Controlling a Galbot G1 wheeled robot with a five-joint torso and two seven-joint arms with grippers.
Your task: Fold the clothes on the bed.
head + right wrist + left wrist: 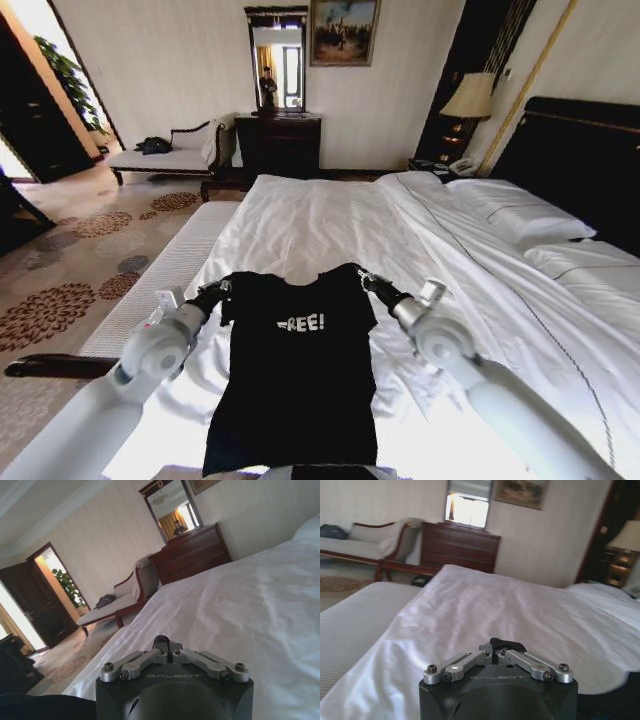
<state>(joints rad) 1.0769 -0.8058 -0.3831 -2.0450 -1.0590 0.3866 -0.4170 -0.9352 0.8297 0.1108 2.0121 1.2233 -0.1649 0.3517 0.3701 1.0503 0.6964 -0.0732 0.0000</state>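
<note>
With fingers drawn together in both wrist views, left gripper (222,289) pinched on the left shoulder and right gripper (360,279) on the right shoulder of the black T-shirt (296,380), judging by the head view. Held up, print showing, over the near part of the bed (330,225), sleeves hanging out at both sides, length unfolded. Probably early: folding still left. One T-shirt, one bed, two grippers, two pillows (515,210).
</note>
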